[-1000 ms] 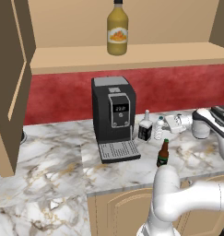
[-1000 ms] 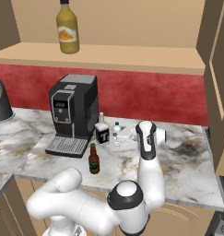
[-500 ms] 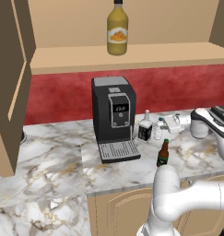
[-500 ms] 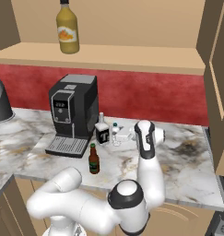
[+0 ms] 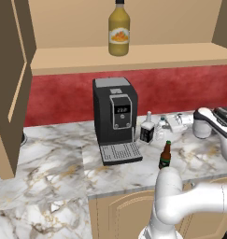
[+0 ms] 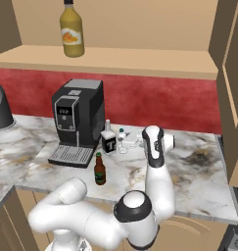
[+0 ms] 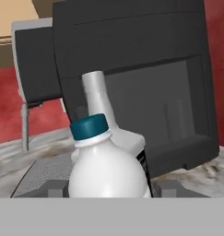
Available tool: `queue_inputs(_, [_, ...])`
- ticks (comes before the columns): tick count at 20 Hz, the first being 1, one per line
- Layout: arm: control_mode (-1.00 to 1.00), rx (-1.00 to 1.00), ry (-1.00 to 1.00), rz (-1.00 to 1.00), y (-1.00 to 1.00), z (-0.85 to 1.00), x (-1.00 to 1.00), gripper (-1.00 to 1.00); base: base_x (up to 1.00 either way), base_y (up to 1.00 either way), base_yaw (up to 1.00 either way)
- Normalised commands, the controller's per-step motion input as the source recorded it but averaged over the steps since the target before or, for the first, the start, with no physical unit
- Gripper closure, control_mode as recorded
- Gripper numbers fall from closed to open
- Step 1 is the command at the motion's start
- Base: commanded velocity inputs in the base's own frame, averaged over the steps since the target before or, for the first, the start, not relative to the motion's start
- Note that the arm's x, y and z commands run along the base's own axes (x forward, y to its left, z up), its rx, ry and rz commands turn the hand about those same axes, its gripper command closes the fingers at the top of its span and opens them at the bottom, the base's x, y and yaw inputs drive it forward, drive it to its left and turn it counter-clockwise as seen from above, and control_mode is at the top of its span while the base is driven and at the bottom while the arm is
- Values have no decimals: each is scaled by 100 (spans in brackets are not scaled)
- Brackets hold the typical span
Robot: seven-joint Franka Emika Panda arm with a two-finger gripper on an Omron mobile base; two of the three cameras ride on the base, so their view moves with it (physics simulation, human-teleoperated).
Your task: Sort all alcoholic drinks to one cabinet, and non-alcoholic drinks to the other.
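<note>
One target: water bottle (image 7: 106, 173), light, thin-walled, slippery; take it at the body.
End effector (image 7: 106, 189): half closed around your bottle; firm hold not certain.

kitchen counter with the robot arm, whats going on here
A white robot arm is sorting drinks. Its gripper is around the small water bottle on the counter, beside the squarish black-labelled bottle and the coffee machine. The jaws sit on either side of the bottle; a firm grip can't be confirmed. The juice bottle stands on the wide cabinet shelf. The beer bottle waits on the counter.
</note>
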Motion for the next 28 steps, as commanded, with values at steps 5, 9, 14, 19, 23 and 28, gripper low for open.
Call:
queue_inputs(5, [-100, 0, 0, -18, 0, 94, -29, 100, 0, 0, 0])
queue_inputs(9, [-100, 0, 2, -30, 0, 82, -40, 100, 0, 0, 0])
queue_inputs(14, [-100, 0, 7, -35, 0, 47, -69, 100, 0, 0, 0])
queue_inputs(19, [-100, 0, 7, -38, 0, 45, -92, 100, 0, 0, 0])
queue_inputs(23, [-100, 0, 2, -33, 0, 80, -80, 100, 0, 0, 0])
queue_inputs(28, [-100, 0, 0, -25, 0, 98, -63, 100, 0, 0, 0])
